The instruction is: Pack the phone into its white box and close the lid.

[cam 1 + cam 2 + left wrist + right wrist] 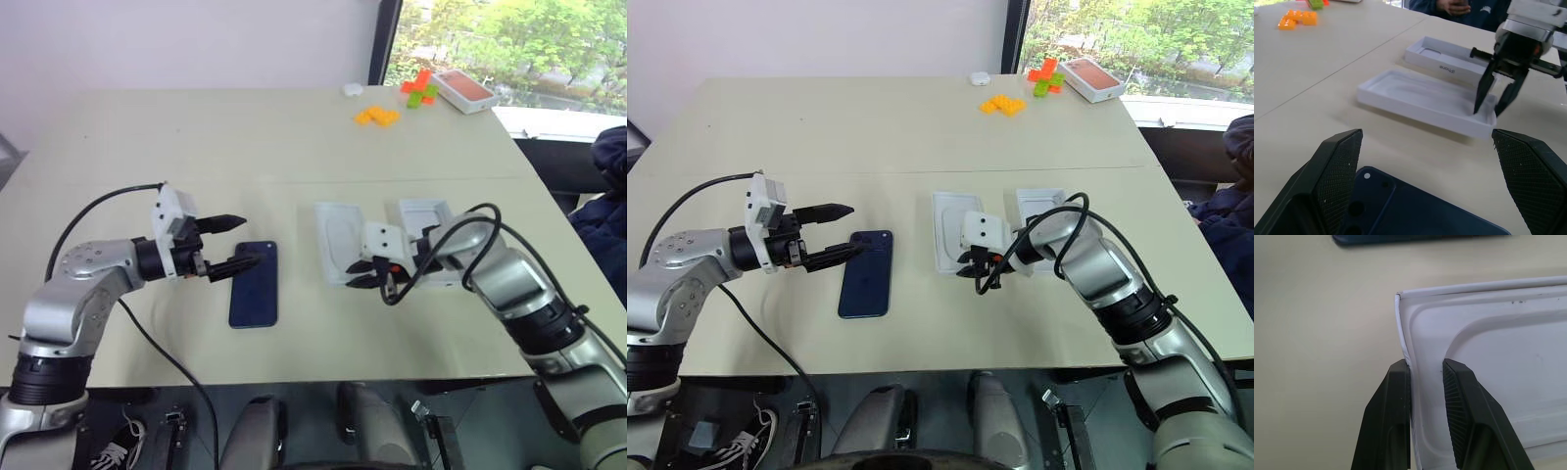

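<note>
On the table: phone flat, screen down, left of two white trays.
My left gripper stands open over the phone's top end; my right gripper pinches the near tray rim.

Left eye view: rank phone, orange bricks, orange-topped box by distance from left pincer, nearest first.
From the left pincer:
1. phone, right at its fingertips, near edge of table.
2. orange bricks, far side, toward the right.
3. orange-topped box, far right corner by the window.
</note>
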`<state>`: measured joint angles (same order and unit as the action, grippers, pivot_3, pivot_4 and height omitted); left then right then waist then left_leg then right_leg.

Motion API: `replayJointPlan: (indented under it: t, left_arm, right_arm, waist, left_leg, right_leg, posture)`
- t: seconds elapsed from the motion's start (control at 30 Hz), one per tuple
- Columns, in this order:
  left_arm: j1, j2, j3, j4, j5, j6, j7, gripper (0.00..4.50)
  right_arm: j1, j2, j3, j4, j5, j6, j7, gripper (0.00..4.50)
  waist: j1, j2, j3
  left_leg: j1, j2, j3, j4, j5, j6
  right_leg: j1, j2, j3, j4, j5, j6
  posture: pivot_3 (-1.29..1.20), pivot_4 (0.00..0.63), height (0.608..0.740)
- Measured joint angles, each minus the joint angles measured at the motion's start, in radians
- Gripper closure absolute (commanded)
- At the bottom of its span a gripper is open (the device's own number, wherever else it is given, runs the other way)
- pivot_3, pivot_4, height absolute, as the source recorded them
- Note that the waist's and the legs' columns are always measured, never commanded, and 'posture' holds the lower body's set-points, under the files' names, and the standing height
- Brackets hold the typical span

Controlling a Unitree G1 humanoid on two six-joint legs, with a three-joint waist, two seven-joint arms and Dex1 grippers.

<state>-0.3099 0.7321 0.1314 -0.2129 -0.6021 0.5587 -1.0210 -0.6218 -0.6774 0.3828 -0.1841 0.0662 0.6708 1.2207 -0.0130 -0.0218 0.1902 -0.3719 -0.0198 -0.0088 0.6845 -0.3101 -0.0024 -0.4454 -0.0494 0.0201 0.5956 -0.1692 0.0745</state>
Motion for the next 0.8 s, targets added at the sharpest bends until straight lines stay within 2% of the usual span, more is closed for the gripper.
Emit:
replayJointPlan:
  t: [0.33,0.63,0.8]
  left_arm:
    - [-0.001,-0.005,0.0,0.007,0.001,0.0,0.0,0.0]
    - [-0.007,-0.007,0.0,0.016,0.004,-0.005,-0.001,0.0]
    - [-0.008,-0.007,0.0,0.016,0.005,-0.007,-0.001,0.0]
  right_arm:
    - [0.037,0.002,0.018,-0.099,0.016,0.097,-0.094,3.92]
    - [0.058,-0.025,0.043,-0.137,0.017,0.106,-0.105,3.92]
    - [0.058,-0.018,0.044,-0.134,0.033,0.126,-0.113,1.55]
  waist:
    - [-0.001,0.0,0.0]
    - [-0.001,0.0,0.0]
    - [-0.001,0.0,0.0]
  left_leg:
    - [0.0,0.0,0.0,0.0,0.0,0.0]
    - [0.0,0.0,0.0,0.0,0.0,0.0]
    - [0.0,0.0,0.0,0.0,0.0,0.0]
  right_leg:
    - [0.0,0.0,0.0,0.0,0.0,0.0]
    - [0.0,0.0,0.0,0.0,0.0,0.0]
    - [0.0,0.0,0.0,0.0,0.0,0.0]
  posture:
    - [0.0,0.15,0.74]
    - [0.0,0.15,0.74]
    - [0.0,0.15,0.74]
